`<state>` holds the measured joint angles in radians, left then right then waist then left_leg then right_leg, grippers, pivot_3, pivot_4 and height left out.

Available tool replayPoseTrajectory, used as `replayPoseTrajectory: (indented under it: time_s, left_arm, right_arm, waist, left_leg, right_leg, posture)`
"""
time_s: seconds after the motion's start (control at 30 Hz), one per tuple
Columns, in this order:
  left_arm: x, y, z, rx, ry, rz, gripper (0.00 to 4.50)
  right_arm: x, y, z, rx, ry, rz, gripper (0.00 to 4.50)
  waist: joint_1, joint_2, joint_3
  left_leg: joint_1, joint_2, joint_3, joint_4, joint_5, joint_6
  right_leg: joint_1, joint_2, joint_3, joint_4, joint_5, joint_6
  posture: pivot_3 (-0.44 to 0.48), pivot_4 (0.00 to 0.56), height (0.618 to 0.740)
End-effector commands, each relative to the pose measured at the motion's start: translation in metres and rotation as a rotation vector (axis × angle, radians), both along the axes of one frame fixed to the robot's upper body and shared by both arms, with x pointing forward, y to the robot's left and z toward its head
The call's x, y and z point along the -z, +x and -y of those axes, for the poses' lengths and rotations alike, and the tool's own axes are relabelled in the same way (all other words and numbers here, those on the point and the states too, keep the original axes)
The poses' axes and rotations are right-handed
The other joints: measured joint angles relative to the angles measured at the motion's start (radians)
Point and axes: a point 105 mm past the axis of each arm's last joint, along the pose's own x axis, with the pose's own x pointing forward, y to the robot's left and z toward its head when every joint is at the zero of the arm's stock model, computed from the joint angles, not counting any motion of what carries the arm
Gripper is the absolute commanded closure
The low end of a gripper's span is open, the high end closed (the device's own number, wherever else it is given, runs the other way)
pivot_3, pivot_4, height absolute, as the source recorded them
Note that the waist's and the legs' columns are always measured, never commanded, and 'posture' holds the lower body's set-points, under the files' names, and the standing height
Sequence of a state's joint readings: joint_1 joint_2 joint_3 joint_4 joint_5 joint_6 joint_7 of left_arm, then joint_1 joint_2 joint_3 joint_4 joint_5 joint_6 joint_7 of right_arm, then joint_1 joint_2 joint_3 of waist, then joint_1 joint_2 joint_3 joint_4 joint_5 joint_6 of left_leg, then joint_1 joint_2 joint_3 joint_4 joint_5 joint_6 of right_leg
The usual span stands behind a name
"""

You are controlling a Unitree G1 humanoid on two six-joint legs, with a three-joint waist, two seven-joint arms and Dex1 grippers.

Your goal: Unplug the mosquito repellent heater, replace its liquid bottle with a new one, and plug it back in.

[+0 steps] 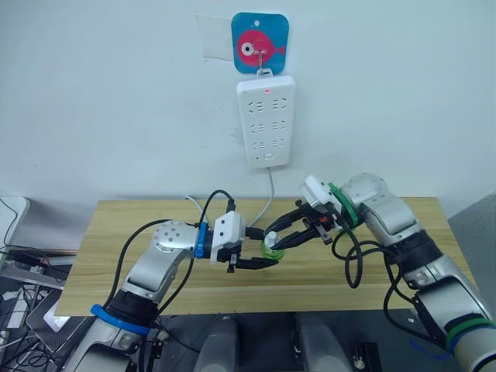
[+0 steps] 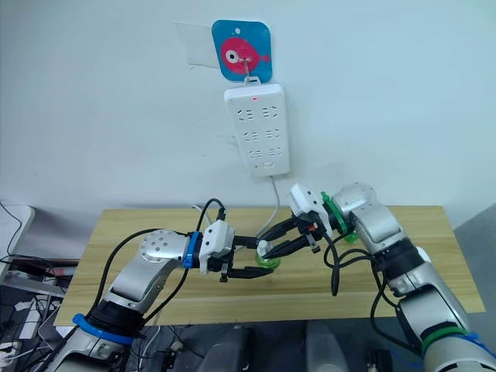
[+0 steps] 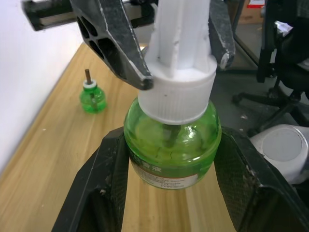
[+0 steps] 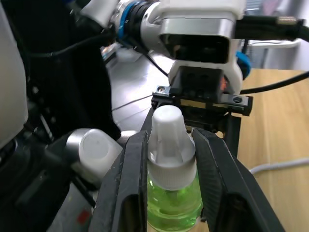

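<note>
A green liquid bottle (image 3: 171, 145) with a white cap (image 4: 169, 140) hangs well above the middle of the wooden table (image 1: 139, 217). My left gripper (image 1: 267, 251) is shut on its green body from the left. My right gripper (image 1: 271, 237) comes in from the right and is opening around the white cap. A second green bottle (image 3: 91, 99), uncapped with a bare wick, stands on the table close to the wall. The mosquito repellent heater is out of view.
A tall white power strip (image 1: 266, 120) hangs on the wall from a blue fish hook (image 1: 260, 43), its red light on. Its white cable (image 1: 270, 198) drops to the table behind my grippers. An office chair (image 3: 285, 58) stands past the table's end.
</note>
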<state>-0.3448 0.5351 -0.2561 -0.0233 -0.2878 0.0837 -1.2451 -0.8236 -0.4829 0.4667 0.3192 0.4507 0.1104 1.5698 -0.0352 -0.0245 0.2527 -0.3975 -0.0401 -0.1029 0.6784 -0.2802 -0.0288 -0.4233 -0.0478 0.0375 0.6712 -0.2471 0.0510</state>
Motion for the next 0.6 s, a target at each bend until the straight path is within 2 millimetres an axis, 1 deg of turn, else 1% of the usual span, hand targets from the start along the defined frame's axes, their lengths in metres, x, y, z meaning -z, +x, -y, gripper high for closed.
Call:
replayPoseTrajectory:
  time_s: [0.03, 0.13, 0.23, 0.27, 0.37, 0.43, 0.5, 0.6]
  left_arm:
    - [-0.005, -0.012, 0.008, 0.070, -0.013, 0.021, 2.31]
    - [-0.007, -0.008, 0.006, 0.042, -0.019, 0.030, 2.31]
    - [-0.007, -0.006, 0.004, 0.024, -0.020, 0.032, 2.31]
    - [-0.006, -0.005, 0.003, 0.020, -0.021, 0.031, 2.31]
    - [-0.005, -0.004, 0.003, 0.008, -0.026, 0.029, 2.31]
    - [-0.005, -0.002, 0.003, -0.003, -0.032, 0.028, 2.31]
    - [-0.006, 0.001, 0.003, -0.018, -0.043, 0.026, 2.31]
    - [-0.008, 0.007, 0.004, -0.047, -0.061, 0.031, 2.31]
  right_arm:
    - [-0.012, 0.009, 0.003, -0.029, 0.015, 0.048, 2.44]
    - [-0.020, 0.017, 0.014, 0.020, 0.026, 0.029, 1.39]
    - [-0.017, 0.022, 0.036, 0.089, 0.003, 0.024, 0.32]
    - [-0.015, 0.022, 0.044, 0.110, -0.009, 0.024, 0.05]
    - [-0.011, 0.019, 0.060, 0.164, -0.019, 0.016, 0.05]
    - [-0.011, 0.015, 0.067, 0.203, -0.007, -0.003, 0.05]
    - [-0.010, 0.008, 0.065, 0.237, 0.011, -0.014, 0.05]
    - [-0.009, -0.002, 0.051, 0.303, 0.074, -0.007, 0.05]
  waist:
    - [0.003, 0.000, 0.000]
    - [0.006, 0.000, 0.000]
    - [0.016, 0.000, 0.000]
    - [0.017, 0.000, 0.000]
    - [0.017, 0.000, 0.000]
    - [0.016, 0.000, 0.000]
    - [0.013, 0.000, 0.000]
    - [0.004, 0.000, 0.000]
  left_leg:
    - [0.000, 0.000, 0.000, 0.000, 0.000, 0.000]
    - [0.000, -0.001, 0.000, 0.000, 0.000, -0.001]
    - [-0.001, -0.002, -0.001, 0.000, 0.000, -0.001]
    - [-0.002, -0.003, -0.001, 0.000, 0.000, -0.001]
    - [-0.002, -0.002, -0.002, 0.000, 0.000, 0.000]
    - [-0.002, -0.002, -0.002, -0.001, 0.000, 0.000]
    - [-0.002, -0.002, -0.001, -0.001, 0.000, 0.000]
    - [-0.002, -0.002, -0.001, -0.001, 0.000, 0.000]
  right_leg:
    - [0.000, 0.000, 0.000, 0.000, 0.000, 0.000]
    - [0.000, -0.002, 0.000, 0.000, 0.000, 0.000]
    - [0.000, -0.003, -0.001, -0.002, 0.000, 0.000]
    - [0.000, -0.004, -0.001, -0.002, 0.000, 0.000]
    - [0.001, -0.004, -0.002, -0.005, 0.000, 0.000]
    - [0.001, -0.004, -0.002, -0.005, 0.000, 0.000]
    - [0.001, -0.004, -0.002, -0.005, 0.000, 0.000]
    - [0.001, -0.004, -0.001, -0.005, 0.000, 0.000]
  posture:
    - [0.049, 0.227, 0.740]
    - [0.054, 0.229, 0.740]
    - [0.053, 0.231, 0.740]
    - [0.042, 0.231, 0.740]
    - [0.042, 0.231, 0.740]
    - [0.014, 0.233, 0.740]
    - [0.014, 0.233, 0.740]
    - [-0.004, 0.231, 0.740]
